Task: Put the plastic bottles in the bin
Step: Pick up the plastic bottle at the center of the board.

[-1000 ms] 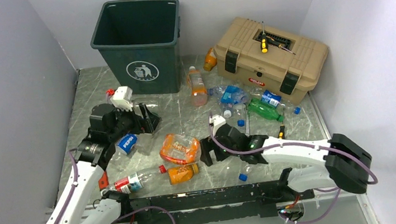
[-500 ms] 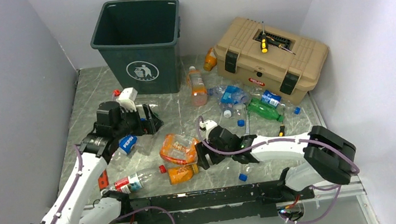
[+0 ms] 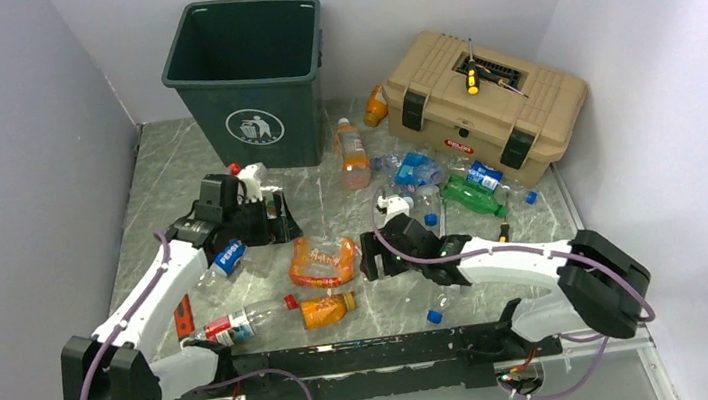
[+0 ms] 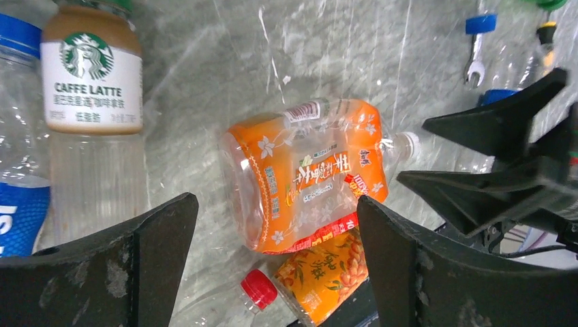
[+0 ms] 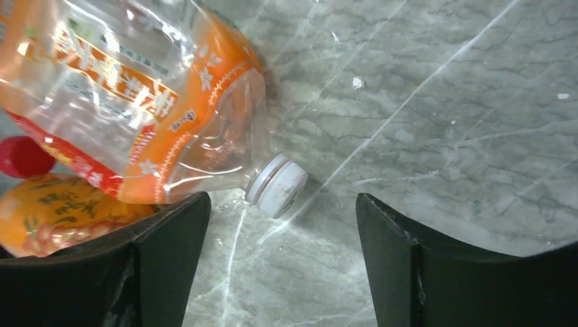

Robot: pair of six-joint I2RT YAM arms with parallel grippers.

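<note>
Left gripper [image 3: 270, 220] and right gripper [image 3: 370, 259] both stand open, holding nothing. The bin [image 3: 218, 105] stands upright at the back of the table [image 3: 176, 170], well behind them, with a toolbox [image 3: 486, 109] to its right. Loose bottles [image 3: 353, 155] lie scattered between bin, toolbox and arms. One crushed orange bottle [image 3: 322, 262] lies flat between the two grippers, its white cap [image 5: 276, 185] in the gap just before the right gripper's jaws.

bin [image 3: 245, 71]: dark green, with a white litter symbol, as I see it
crushed bottle [image 4: 307, 170]: clear, orange label with white flowers, white cap
small bottle [image 4: 330, 262]: orange, yellow cap
latte bottle [image 4: 92, 75]: white label, green logo
toolbox [image 3: 486, 109]: tan, black latches
table [image 5: 443, 102]: grey marble, pale veins on my feed
</note>
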